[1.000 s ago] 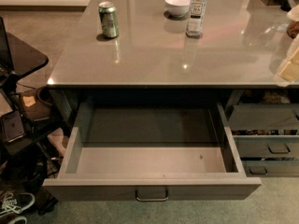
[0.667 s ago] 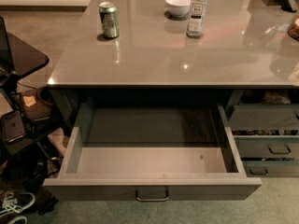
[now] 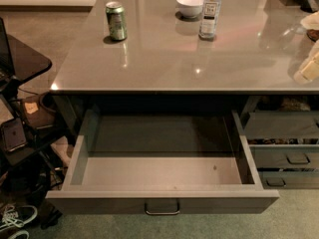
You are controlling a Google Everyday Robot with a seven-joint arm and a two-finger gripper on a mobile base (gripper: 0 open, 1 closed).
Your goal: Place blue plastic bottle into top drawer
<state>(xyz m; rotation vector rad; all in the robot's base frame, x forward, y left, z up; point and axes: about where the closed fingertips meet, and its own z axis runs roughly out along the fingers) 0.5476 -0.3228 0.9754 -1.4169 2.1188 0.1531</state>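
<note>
We see the blue plastic bottle (image 3: 210,11) standing upright on the table (image 3: 164,59), just beside a white bowl (image 3: 190,5), well apart from the top drawer (image 3: 99,204), which stands open below. Our claw (image 3: 310,68) is a pale shape at the table's right edge; it is open.

Grey tabletop (image 3: 164,59): green can (image 3: 115,21), white bowl (image 3: 190,5), blue plastic bottle (image 3: 210,11); hand (image 3: 310,68) at right edge.
</note>
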